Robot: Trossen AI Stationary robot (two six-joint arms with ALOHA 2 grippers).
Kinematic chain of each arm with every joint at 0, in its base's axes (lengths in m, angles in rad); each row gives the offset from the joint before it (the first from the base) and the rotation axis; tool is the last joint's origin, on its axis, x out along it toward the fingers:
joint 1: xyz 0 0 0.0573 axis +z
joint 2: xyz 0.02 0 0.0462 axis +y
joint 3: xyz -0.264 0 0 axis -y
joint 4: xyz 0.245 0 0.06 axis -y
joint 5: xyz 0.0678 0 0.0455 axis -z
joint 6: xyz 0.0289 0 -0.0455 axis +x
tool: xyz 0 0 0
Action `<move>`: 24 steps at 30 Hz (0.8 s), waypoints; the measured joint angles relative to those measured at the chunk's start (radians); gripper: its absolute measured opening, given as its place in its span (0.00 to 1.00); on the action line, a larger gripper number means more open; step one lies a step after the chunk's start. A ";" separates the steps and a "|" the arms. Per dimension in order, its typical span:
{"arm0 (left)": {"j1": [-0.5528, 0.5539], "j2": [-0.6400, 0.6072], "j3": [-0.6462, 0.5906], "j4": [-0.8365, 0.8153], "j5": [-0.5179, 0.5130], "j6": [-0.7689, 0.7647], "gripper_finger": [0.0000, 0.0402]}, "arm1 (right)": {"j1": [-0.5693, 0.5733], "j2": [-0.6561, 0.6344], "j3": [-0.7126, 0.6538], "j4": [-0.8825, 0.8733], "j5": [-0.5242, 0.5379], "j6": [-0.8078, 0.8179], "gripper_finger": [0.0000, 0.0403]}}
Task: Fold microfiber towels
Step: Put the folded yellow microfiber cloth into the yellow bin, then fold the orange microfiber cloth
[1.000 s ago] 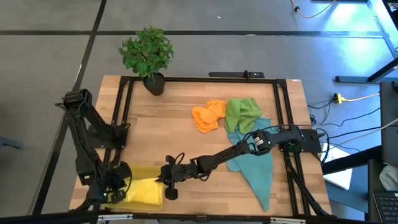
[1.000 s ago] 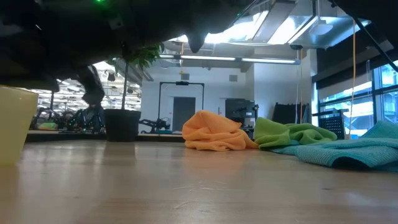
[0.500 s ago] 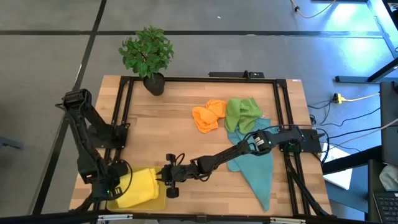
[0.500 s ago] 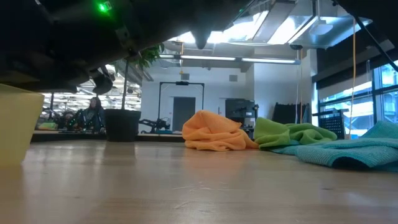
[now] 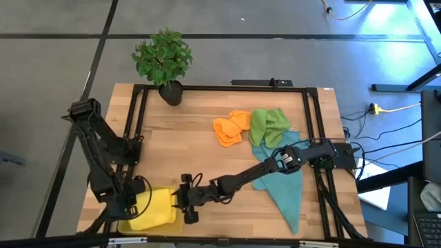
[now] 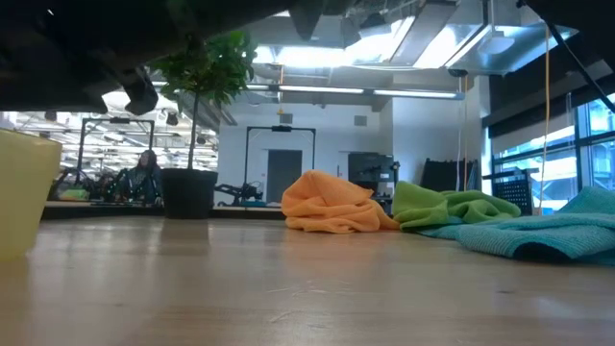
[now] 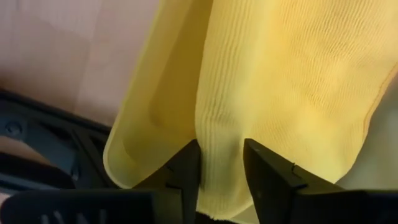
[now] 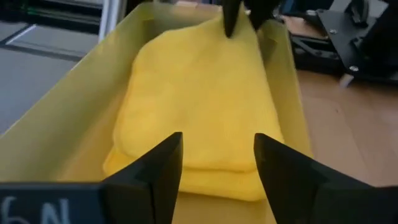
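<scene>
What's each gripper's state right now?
Left gripper: partly open at the folded yellow microfiber towel, in the yellow rectangular plastic tray.
Right gripper: open, empty, at the tray's end.

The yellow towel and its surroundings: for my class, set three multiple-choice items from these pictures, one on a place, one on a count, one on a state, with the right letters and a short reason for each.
1. Where does the yellow towel lie?
A. In the yellow tray
B. Beside the potted plant
C. On the floor

2. How many towels lie loose on the table, outside the tray, in the high view?
A. One
B. Three
C. Six

3. How do the left gripper's jaws stand?
A. Wide open above the towel
B. Partly open around an edge of the yellow towel
C. Closed on the plant

Answers:
1 A, the right wrist view shows tray walls around the folded towel.
2 B, an orange towel, a green towel and a teal towel show; any further one is hidden.
3 B, the left wrist view shows the towel's edge between the jaws.
</scene>
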 joint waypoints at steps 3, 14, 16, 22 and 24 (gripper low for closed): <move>0.028 0.000 0.001 0.004 -0.002 0.033 0.33 | 0.009 0.000 0.016 -0.019 0.010 -0.020 0.50; 0.107 0.001 0.145 -0.233 0.008 0.122 0.39 | 0.022 0.000 0.023 -0.033 0.071 -0.073 0.50; 0.116 0.001 0.165 -0.275 -0.011 0.123 0.39 | 0.023 0.000 0.023 -0.032 0.072 -0.095 0.50; 0.122 0.001 0.196 -0.213 -0.333 0.259 0.38 | 0.043 -0.047 0.023 -0.090 0.137 -0.174 0.49; 0.108 0.001 0.193 -0.119 -0.535 0.374 0.38 | 0.050 -0.080 0.023 -0.142 0.137 -0.197 0.46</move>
